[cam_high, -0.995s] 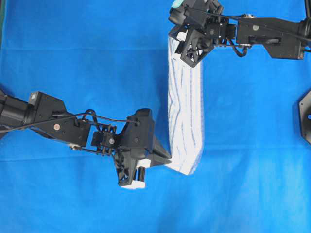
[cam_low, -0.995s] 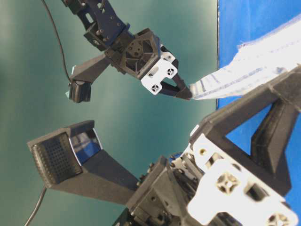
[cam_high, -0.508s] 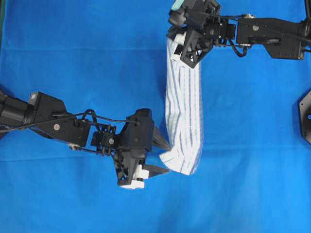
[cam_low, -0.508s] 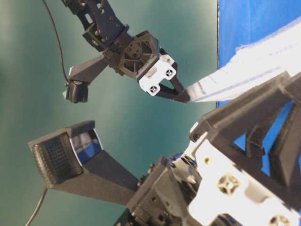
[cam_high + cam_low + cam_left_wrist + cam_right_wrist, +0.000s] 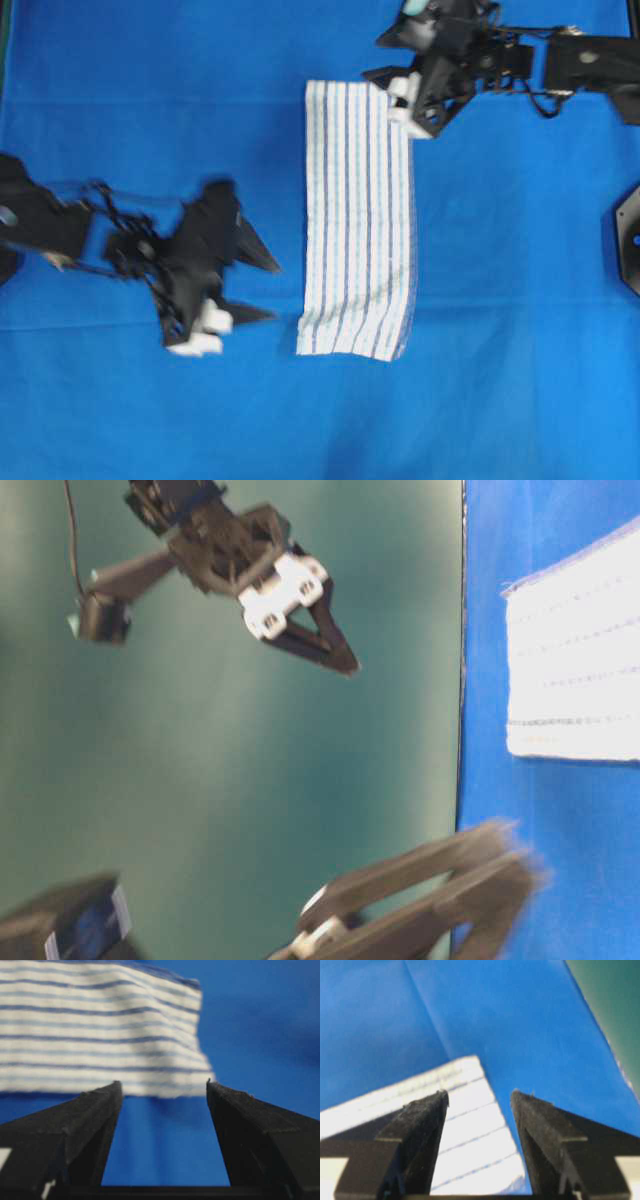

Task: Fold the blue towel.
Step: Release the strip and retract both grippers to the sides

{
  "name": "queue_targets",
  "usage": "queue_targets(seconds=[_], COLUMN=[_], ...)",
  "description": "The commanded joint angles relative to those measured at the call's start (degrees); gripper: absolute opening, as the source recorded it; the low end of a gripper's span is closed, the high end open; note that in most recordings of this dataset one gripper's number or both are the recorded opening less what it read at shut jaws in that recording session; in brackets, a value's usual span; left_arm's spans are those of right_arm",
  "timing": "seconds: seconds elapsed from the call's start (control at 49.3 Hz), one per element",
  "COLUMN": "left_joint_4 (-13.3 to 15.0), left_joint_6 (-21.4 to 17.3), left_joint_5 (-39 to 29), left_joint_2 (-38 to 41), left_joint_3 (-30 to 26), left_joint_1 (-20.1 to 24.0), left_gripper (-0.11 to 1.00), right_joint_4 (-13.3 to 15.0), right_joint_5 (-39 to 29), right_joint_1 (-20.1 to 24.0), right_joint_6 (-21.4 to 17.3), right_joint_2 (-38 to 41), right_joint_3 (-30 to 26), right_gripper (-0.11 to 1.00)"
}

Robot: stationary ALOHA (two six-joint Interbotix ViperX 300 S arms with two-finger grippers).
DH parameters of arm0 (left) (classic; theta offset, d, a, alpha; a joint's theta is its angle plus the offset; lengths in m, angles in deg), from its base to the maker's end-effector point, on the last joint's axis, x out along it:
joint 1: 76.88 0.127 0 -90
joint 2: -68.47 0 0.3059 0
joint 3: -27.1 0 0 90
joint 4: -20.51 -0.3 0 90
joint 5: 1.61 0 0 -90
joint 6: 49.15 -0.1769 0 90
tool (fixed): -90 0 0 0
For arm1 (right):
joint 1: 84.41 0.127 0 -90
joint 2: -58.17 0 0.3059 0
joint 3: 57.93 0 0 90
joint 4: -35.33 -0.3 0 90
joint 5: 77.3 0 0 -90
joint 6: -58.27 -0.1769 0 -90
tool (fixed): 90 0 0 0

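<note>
The blue towel (image 5: 358,220), white with thin blue stripes, lies flat on the table as a long folded strip; it also shows in the table-level view (image 5: 575,660). My left gripper (image 5: 272,291) is open, left of the towel's near end and clear of it. In its wrist view the towel (image 5: 100,1035) lies just beyond the open left gripper (image 5: 162,1090), with only blue table cloth between the fingers. My right gripper (image 5: 392,100) hovers open over the towel's far right corner. The right wrist view shows that corner (image 5: 470,1125) below the open right gripper (image 5: 479,1095).
A plain blue cloth (image 5: 150,120) covers the whole table. A black fixture (image 5: 628,240) sits at the right edge. In the table-level view a green background (image 5: 200,780) lies beyond the table edge.
Both grippers have opened and let go of the towel's ends. The towel has dropped flat onto the table. The left arm has pulled back to the left; the right gripper has shifted right.
</note>
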Motion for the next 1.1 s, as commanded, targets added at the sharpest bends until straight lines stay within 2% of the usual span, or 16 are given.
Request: queue_targets(seconds=[0.0,0.122,0.264,0.447,0.548,0.853,1.076], left_joint_4=[0.0,-0.09,-0.18,-0.18,-0.18,-0.26,-0.18], left_joint_6=[-0.09,-0.53,-1.23,-3.25,-3.43,-3.6,-5.01], left_joint_5=[0.26,2.29,7.21,10.37,11.34,14.5,23.2], left_joint_2=[-5.45,-9.93,-13.62,-16.7,-16.87,-13.18,-5.8], left_joint_3=[1.32,4.04,7.38,10.02,10.46,9.76,8.79], left_joint_1=[2.99,7.47,12.3,15.12,15.47,16.52,20.13], left_gripper=[0.62,0.62,0.62,0.62,0.62,0.62,0.62], right_joint_4=[0.18,-0.35,-1.49,-3.96,-5.27,-4.92,-3.25], right_joint_5=[1.41,4.13,5.01,4.75,4.13,3.69,4.48], right_joint_1=[0.62,2.72,7.38,14.68,16.7,15.64,8.26], right_joint_6=[-0.62,-0.97,-1.23,-1.23,-1.23,-1.05,-0.79], right_joint_2=[-4.66,-10.55,-16.35,-21.01,-21.88,-20.65,-17.75], right_joint_3=[2.37,7.82,12.22,15.12,15.91,15.82,15.56], right_gripper=[0.59,0.59,0.59,0.58,0.58,0.58,0.58])
